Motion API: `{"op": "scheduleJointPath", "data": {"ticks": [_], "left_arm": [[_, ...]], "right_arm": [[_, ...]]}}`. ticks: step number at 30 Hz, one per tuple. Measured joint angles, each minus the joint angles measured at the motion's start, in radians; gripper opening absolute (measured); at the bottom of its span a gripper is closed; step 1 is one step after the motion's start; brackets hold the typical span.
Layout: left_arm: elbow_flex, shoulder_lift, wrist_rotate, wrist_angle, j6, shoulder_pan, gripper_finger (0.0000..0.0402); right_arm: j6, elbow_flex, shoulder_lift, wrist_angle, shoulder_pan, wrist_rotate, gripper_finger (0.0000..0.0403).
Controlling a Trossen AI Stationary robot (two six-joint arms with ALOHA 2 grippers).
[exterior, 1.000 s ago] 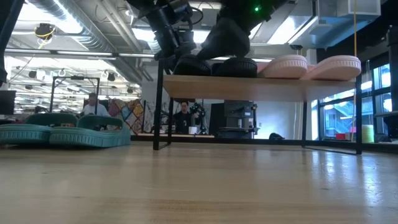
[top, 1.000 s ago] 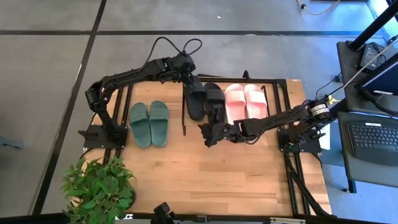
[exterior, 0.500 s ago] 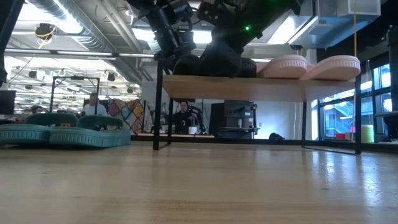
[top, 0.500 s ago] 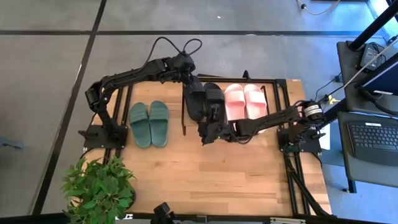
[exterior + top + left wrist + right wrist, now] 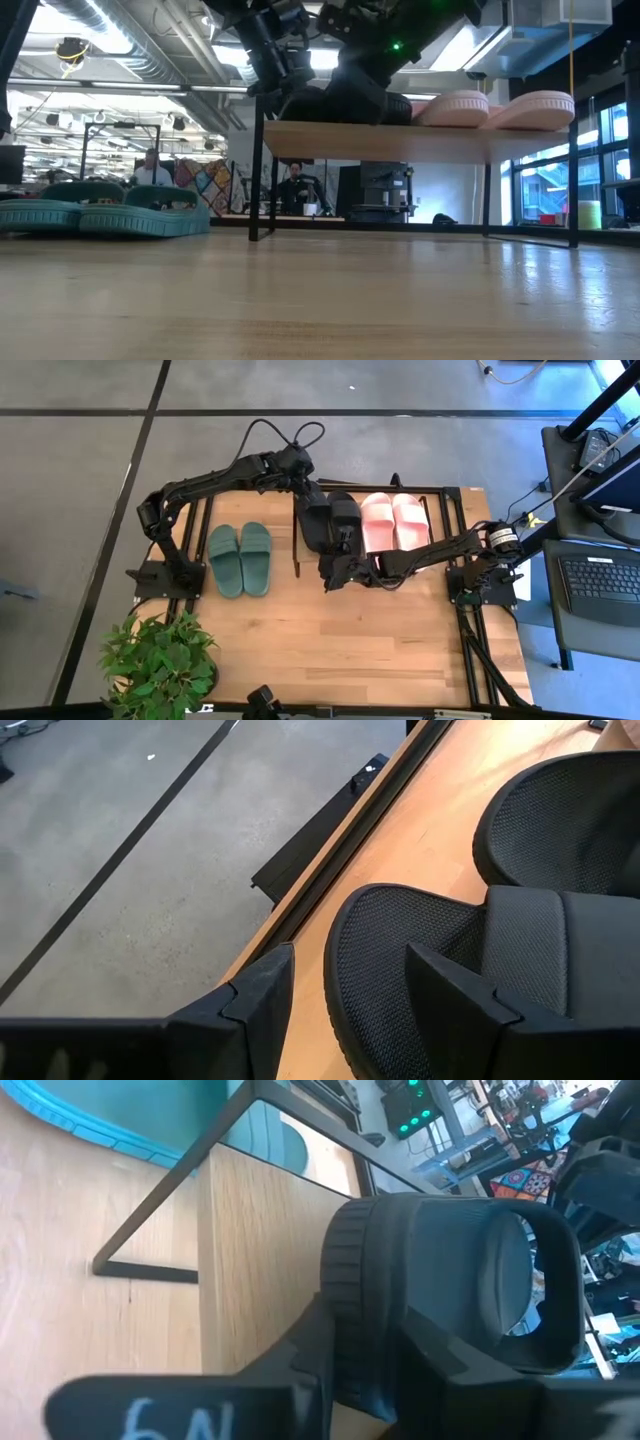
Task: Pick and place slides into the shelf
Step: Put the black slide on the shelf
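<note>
The shelf (image 5: 441, 510) stands at the table's far side. On it lie the black slides (image 5: 330, 520) and, to their right, the pink slides (image 5: 395, 522). The green slides (image 5: 240, 558) lie sole down on the table, left of the shelf. My left gripper (image 5: 350, 1010) is open at the left black slide's toe end (image 5: 390, 940), with one finger outside its rim and one over its footbed. I cannot tell if it touches. My right gripper (image 5: 333, 563) is at the black slides' heel ends, shut on one of them (image 5: 440, 1280). My right gripper holds a black slide by its heel end (image 5: 345, 1340), coming level from the table's near side. One finger seems to lie under the sole and one above it. The gripper itself hides the exact spot. I cannot tell if the slide is lifted off the shelf board.
A potted plant (image 5: 155, 660) stands at the table's near left corner. The shelf's upright tubes (image 5: 255, 180) stand beside the black slides. Bare wood lies in front of the shelf (image 5: 380, 640). People and workbenches show in the room beyond (image 5: 150, 170).
My right gripper has sunk slightly and closed, and now stands at the black slides' heels. My left gripper has kept still at the toe end.
</note>
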Motion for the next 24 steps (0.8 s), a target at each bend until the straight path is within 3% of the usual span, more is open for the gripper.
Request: {"op": "scheduleJointPath", "data": {"ticks": [17,24], "left_arm": [[-0.001,0.000,0.001,-0.001,0.001,0.000,0.0185],[-0.001,0.000,0.005,0.000,0.001,0.000,0.0185]], "right_arm": [[0.001,0.000,0.000,0.057,0.018,0.004,0.0079],[0.007,0.000,0.000,0.051,0.019,-0.003,0.0116]]}}
